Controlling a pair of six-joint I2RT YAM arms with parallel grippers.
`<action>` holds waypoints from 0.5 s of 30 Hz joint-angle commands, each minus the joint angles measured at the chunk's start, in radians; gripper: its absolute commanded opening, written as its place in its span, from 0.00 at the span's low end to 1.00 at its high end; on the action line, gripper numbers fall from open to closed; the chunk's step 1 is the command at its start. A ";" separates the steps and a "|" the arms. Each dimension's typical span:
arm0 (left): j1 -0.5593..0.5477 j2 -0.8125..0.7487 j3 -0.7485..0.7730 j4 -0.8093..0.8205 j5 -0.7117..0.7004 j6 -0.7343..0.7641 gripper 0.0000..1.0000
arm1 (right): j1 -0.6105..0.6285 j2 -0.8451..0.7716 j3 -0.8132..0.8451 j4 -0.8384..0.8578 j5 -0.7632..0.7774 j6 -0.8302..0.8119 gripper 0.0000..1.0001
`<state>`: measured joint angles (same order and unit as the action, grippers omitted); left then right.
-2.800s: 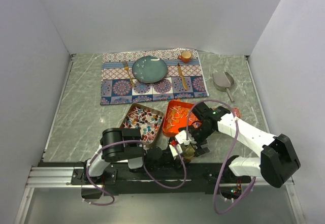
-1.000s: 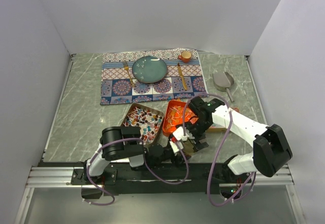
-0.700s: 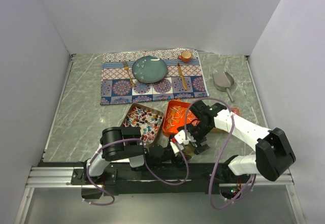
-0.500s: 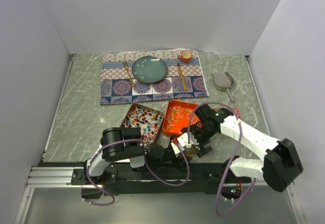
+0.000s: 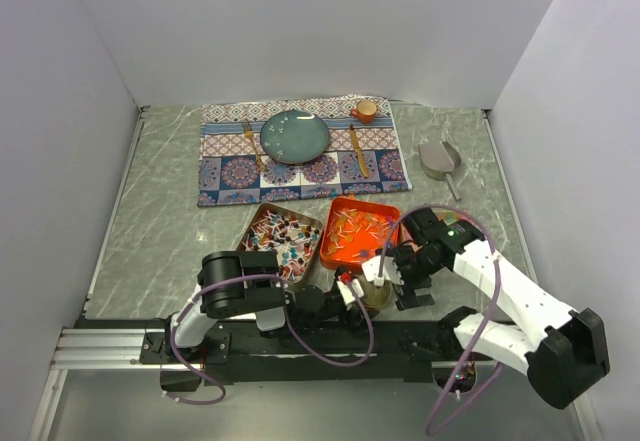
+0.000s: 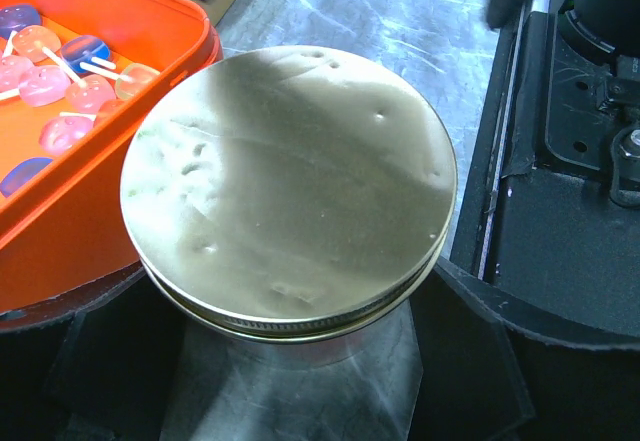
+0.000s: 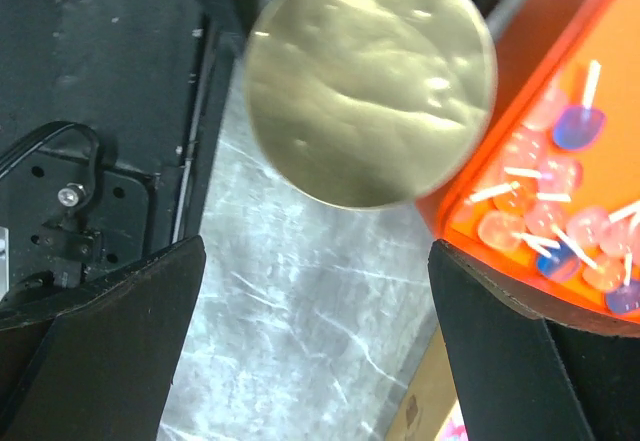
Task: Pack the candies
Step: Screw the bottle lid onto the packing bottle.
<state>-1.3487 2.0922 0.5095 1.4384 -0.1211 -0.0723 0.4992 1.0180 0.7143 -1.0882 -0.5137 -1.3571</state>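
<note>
Top external: plenty of candies heaped in metal tray near the middle of table; more of them, lollipops on sticks, in orange tray just right of it. Looks far from done, as far as visible. Glass jar at near edge, touching or just off orange tray's near corner (can't tell which), capped with gold lid. Can't see contents through lid, and no candy visible in the sliver of glass below it, so can't confirm anything packed. Left end effector clamped on jar, fingers spread wide, one each side below the lid. Right end effector apart and empty, hovering just beside jar on its right, lid at top of its wrist view. Left to do, by my read: lid off, candies in, lid back on. In the way: the lid itself over the mouth, orange tray wall tight by the jar, black base rail close behind. Silver scoop well apart at far right, untouched. Placemat with teal plate, cup and cutlery at far side, well away from jar.
</note>
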 commanded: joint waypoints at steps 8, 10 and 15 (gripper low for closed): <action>-0.001 0.051 -0.022 -0.203 0.001 -0.009 0.01 | 0.021 0.288 0.247 -0.030 -0.184 -0.126 1.00; -0.003 0.051 -0.022 -0.205 -0.005 -0.001 0.01 | 0.050 0.332 0.286 -0.108 -0.195 -0.180 1.00; -0.001 0.052 -0.019 -0.208 -0.020 0.011 0.01 | 0.097 0.409 0.312 -0.171 -0.203 -0.241 1.00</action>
<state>-1.3499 2.0922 0.5102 1.4372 -0.1219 -0.0677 0.5648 1.4017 0.9894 -1.1477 -0.6693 -1.5097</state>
